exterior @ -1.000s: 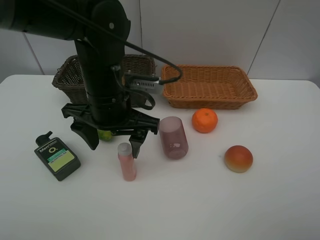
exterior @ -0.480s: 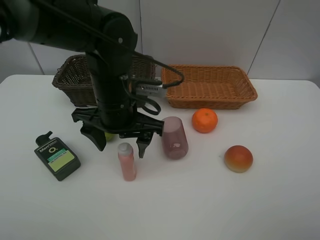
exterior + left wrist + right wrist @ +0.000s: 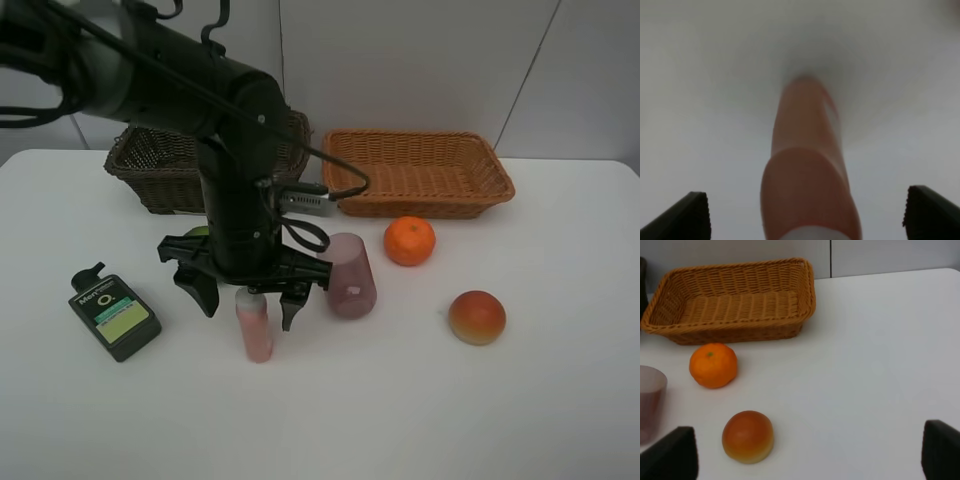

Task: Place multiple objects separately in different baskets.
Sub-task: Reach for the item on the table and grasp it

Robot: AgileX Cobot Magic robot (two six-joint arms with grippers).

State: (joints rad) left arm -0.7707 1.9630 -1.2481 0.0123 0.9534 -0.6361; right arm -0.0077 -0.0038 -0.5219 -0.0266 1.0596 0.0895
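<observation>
Pink bottle (image 3: 254, 325): upright, mid-tabletop, between the left gripper's (image 3: 248, 311) spread fingers, untouched.
Right gripper (image 3: 805, 455): fingers spread, empty.
Progress: tan basket (image 3: 420, 205) empty; orange (image 3: 409, 241), purple cup (image 3: 347, 277) and black bottle (image 3: 115, 314) unsorted, so sorting looks barely begun.

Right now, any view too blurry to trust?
Left wrist: badly out of focus, the pink bottle a soft smear mid-frame. Right wrist: sharp on the orange and tan basket. Exterior high: crisp, even light, soft shadows.
</observation>
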